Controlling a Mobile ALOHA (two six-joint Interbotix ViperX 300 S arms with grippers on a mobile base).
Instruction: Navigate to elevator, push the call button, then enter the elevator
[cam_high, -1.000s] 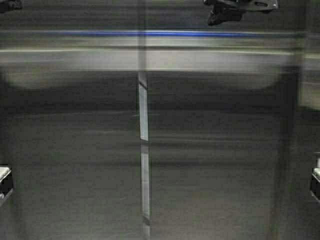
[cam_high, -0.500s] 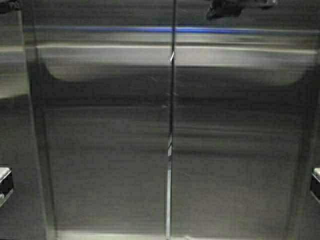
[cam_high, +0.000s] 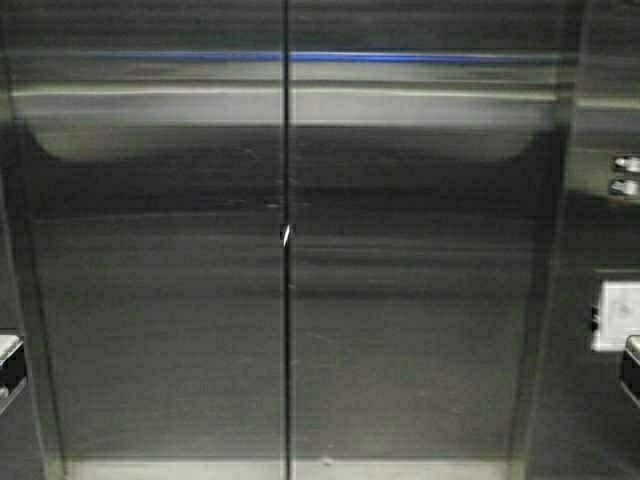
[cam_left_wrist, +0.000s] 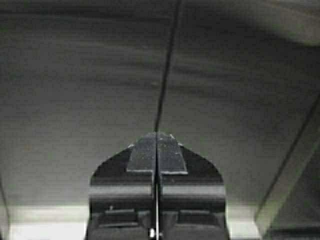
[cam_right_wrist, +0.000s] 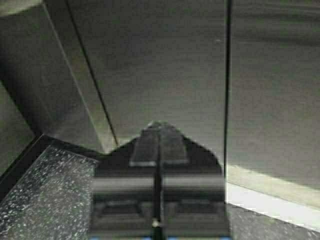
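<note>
Closed brushed-steel elevator (cam_high: 160, 300) doors fill the high view, their centre seam just left of middle. At the right edge, a steel call button (cam_high: 626, 178) plate sits on the frame. Left gripper (cam_left_wrist: 156, 136) and right gripper (cam_right_wrist: 159, 125) both have fingers pressed together, holding nothing.

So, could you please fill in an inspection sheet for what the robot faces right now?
Surface: speckled floor before the doors.
Job's things: elevator doors shut, centre seam dark; two small buttons on the right frame panel.
Clutter: white plate below the buttons.
Grippers: left gripper shut, aimed at the seam; right gripper shut, empty.
Cables: nothing seen.
Surroundings: steel frame; blue reflected streak across the doors.
</note>
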